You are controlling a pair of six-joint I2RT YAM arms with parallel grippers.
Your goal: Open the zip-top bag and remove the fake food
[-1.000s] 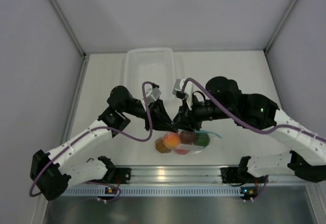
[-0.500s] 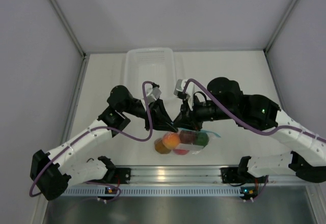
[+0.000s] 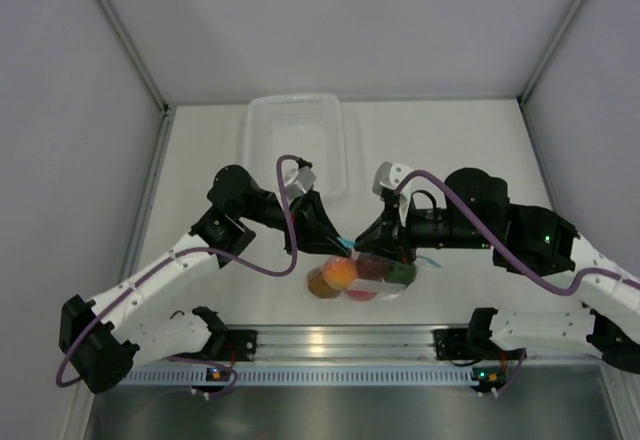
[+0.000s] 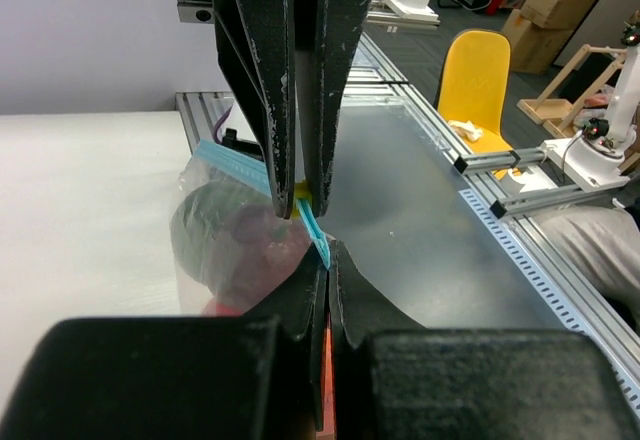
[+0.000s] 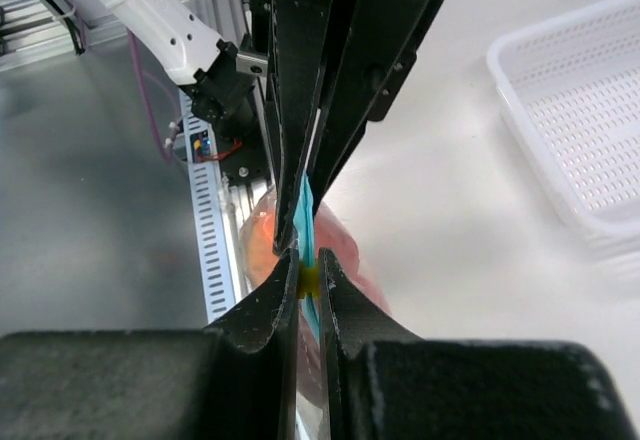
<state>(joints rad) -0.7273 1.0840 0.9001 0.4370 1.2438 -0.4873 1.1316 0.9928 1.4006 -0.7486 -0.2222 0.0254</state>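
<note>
**Right arm draws off along the zip**

The right gripper [image 3: 372,251], pinched shut on the yellow tab [image 5: 310,278], has slid rightward, away from the left gripper [image 3: 338,248], which stays clamped on the teal strip [image 4: 312,232]. The zip-top bag [image 3: 385,285] hangs from the grippers, above the table, with the fake food [image 3: 338,276] inside. I'd judge the zip is starting to part.

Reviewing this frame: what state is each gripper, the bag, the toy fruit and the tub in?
left gripper: shut on the teal zip strip.
right gripper: shut on the yellow slider of that strip.
zip-top bag: pinched at its strip by both grippers, no opening visible.
fake food: inside the bag.
white perforated tub: upright, empty.
</note>
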